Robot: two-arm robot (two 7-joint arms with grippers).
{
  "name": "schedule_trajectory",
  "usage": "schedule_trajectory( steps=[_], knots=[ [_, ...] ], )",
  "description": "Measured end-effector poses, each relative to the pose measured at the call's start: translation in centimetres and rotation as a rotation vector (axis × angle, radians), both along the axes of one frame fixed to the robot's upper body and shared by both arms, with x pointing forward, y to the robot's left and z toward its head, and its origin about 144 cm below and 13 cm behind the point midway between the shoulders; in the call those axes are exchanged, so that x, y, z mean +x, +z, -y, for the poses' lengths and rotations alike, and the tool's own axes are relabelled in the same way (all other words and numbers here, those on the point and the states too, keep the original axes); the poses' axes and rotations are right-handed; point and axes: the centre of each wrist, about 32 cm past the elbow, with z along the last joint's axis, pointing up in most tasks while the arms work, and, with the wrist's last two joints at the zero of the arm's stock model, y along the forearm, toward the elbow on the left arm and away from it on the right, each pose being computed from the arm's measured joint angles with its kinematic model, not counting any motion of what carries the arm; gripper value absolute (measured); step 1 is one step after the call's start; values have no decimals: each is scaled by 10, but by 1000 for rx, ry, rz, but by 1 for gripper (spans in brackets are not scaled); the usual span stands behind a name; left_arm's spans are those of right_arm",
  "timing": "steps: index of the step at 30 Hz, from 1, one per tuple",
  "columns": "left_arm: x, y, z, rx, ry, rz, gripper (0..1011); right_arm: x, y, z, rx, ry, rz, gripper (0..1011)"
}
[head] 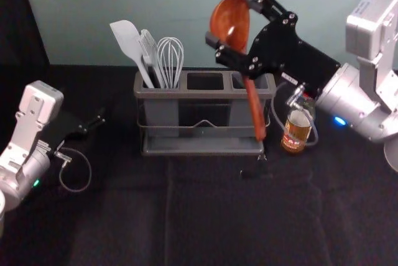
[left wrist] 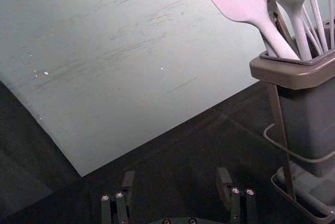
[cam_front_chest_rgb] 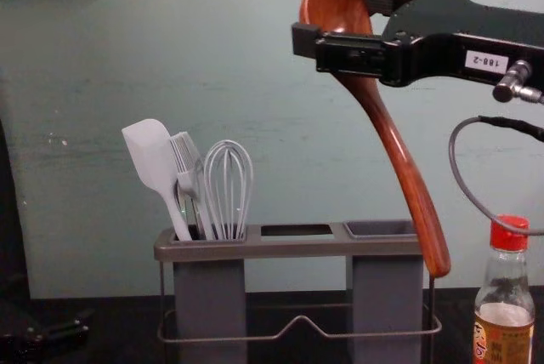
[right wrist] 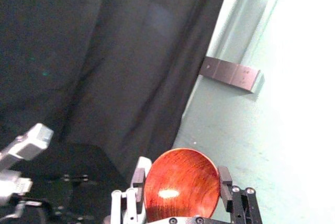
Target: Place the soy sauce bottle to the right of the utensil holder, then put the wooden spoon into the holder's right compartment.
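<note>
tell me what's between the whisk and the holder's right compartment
An open middle slot, with no cup hanging beneath it. The chest view shows it, with the whisk to its left and the right compartment to its right.

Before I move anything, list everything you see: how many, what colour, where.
Wooden spoon: one, reddish-brown, raised above the holder's right side
Soy sauce bottle: one, red cap, right of holder
Utensil holder: one, grey, on table
Spatula: one, pale grey, left compartment
Brush: one, pale grey, left compartment
Whisk: one, pale grey, left compartment
Table: one, black, underneath
Wall: one, grey-green, behind
Curtain: one, black, beside wall
Right pincer: one, black, gripping spoon's bowl
Left pincer: one, black, open, left of holder
</note>
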Motion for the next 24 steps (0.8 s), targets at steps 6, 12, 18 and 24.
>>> schedule_trajectory(
  steps=[6, 12, 18, 24],
  knots=[
    [0, 0, 0, 0, 0, 0, 1005, 23, -4, 8, 3, -31, 23, 844],
    [0, 0, 0, 0, 0, 0, 1005, 43, -3, 10, -5, -55, 42, 844],
    [0, 0, 0, 0, 0, 0, 1005, 56, -1, 8, -4, -67, 49, 844],
    [0, 0, 0, 0, 0, 0, 1005, 69, 0, 4, -11, -87, 47, 844]
  ],
)
